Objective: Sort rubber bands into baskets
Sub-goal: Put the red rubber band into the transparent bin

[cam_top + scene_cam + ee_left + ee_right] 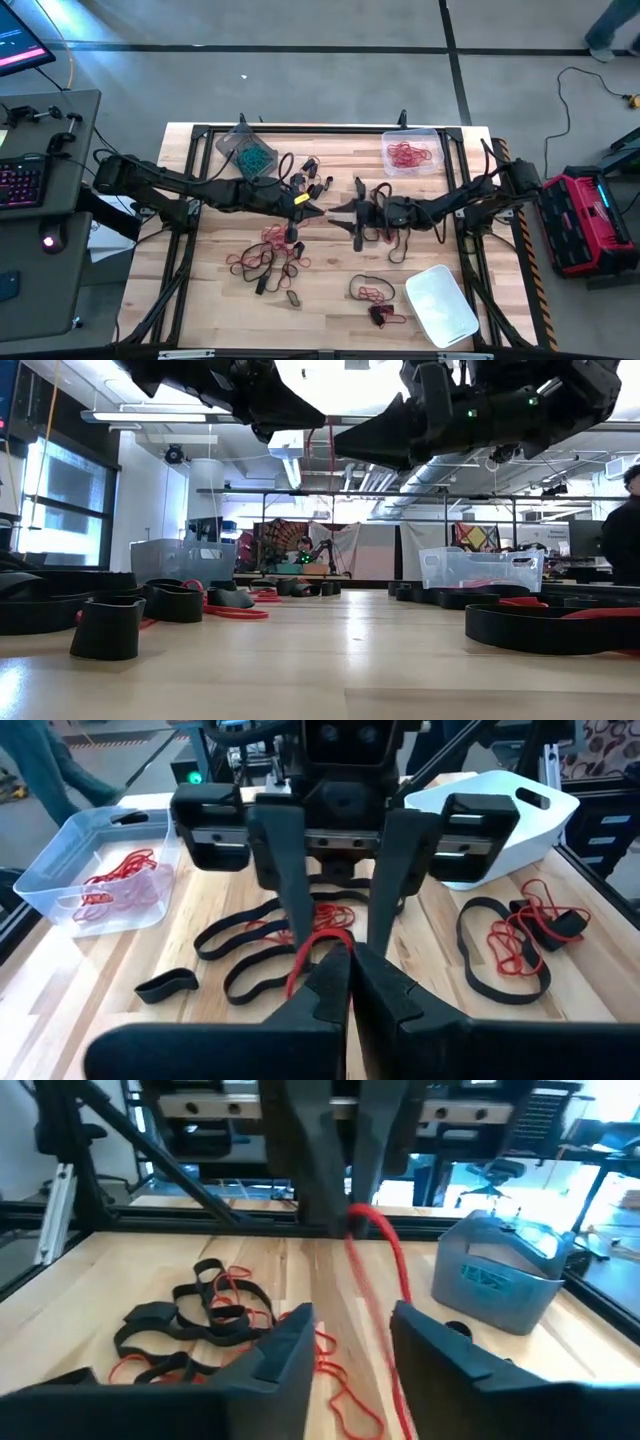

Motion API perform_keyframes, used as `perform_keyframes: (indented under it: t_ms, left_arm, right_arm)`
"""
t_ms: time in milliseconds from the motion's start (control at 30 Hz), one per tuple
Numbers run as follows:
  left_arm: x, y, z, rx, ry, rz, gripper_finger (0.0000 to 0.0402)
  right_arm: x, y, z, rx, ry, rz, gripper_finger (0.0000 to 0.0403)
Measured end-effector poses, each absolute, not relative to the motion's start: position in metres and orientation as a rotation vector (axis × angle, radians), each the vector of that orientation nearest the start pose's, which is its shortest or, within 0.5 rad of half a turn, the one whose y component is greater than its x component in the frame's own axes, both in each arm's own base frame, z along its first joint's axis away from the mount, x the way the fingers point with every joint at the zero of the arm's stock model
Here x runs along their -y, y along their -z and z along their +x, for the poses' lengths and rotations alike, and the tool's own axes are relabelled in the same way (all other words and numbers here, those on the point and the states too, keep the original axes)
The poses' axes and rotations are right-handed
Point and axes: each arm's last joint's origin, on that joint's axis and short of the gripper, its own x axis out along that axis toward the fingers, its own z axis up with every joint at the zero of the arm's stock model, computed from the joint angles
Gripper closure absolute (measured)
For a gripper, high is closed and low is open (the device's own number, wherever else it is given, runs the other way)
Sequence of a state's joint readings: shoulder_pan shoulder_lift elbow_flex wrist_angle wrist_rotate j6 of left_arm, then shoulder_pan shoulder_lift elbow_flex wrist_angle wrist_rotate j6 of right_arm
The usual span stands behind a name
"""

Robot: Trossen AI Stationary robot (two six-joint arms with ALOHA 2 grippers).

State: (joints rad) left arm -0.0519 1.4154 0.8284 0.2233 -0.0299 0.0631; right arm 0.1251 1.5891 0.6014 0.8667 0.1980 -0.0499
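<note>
Band (318, 942), red, hanging from L fingers (332, 982) only.

red band (385, 1270): motion-blurred in the right wrist view; its lower end runs off the picture's edge
left gripper (350, 982): own fingers cut off at the picture's bottom
teal bands (252, 158): too small to count in the grey tub (236, 138)
person (623, 540): cut by the low view's right edge
tangled bands (268, 256): single loops cannot be told apart from above
</note>
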Motion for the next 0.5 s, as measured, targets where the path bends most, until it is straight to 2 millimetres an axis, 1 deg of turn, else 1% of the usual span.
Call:
perform_keyframes:
  t_ms: [100,233,400,500]
  left_arm:
    - [0.018,-0.244,0.306,-0.360,0.043,0.079,0.0401]
    - [0.022,-0.245,0.306,-0.351,0.055,0.081,0.0401]
    - [0.023,-0.246,0.307,-0.339,0.057,0.082,0.0401]
    - [0.023,-0.247,0.307,-0.331,0.055,0.082,0.0401]
  right_arm:
    - [-0.035,-0.185,0.303,-0.112,0.089,-0.070,0.0251]
    - [-0.036,-0.187,0.304,-0.099,0.102,-0.067,0.0240]
    - [-0.033,-0.203,0.317,-0.092,0.106,-0.030,0.0245]
    - [-0.033,-0.209,0.325,-0.151,0.109,-0.027,0.0264]
